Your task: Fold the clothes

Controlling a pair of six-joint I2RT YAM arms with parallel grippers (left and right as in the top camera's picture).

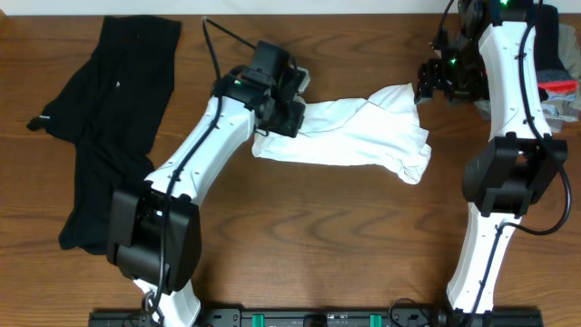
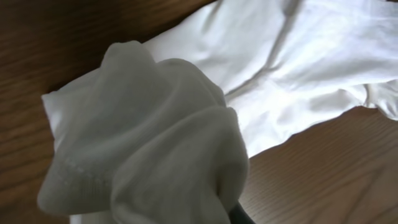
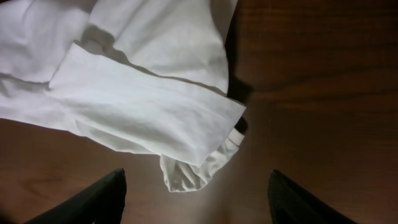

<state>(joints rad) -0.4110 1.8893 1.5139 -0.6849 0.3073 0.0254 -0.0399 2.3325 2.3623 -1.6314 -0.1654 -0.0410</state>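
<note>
**Op A:** What's on ur screen, biggest first?

**Op B:** Wood table (image 1: 300,272) fills the overhead. Black garment (image 1: 109,118) lies long and rumpled down the table's left side, from the far edge twd the near one, well apart from the tee. L arm (image 1: 195,154) base overlaps its lower end.

**Op A:** And the tee?

**Op B:** Tee (image 1: 363,136) is white and sits center-right on the table, pulled into a crumpled band between my two grippers. Most of it lies flat on the wood, with the right end fatter and creased.

**Op A:** L side?

**Op B:** L gripper (image 1: 289,107) is at the band's left end. On my L wrist cam a bunched wad of tee (image 2: 155,137) covers nearly all of the fingers, jaws together and clamped on that fabric. The rest of the shirt trails off behind it.

**Op A:** R side?

**Op B:** R arm (image 1: 508,118) reaches along the right edge. R gripper (image 1: 434,84) hovers by the tee's far right corner. On the R wrist cam my jaws stand wide apart, w/ both fingers (image 3: 93,199) dark at the bottom of frame. A sleeve (image 3: 149,112) lies just ahead of the gap, its hem curled under. I see nothing gripped there.
</note>
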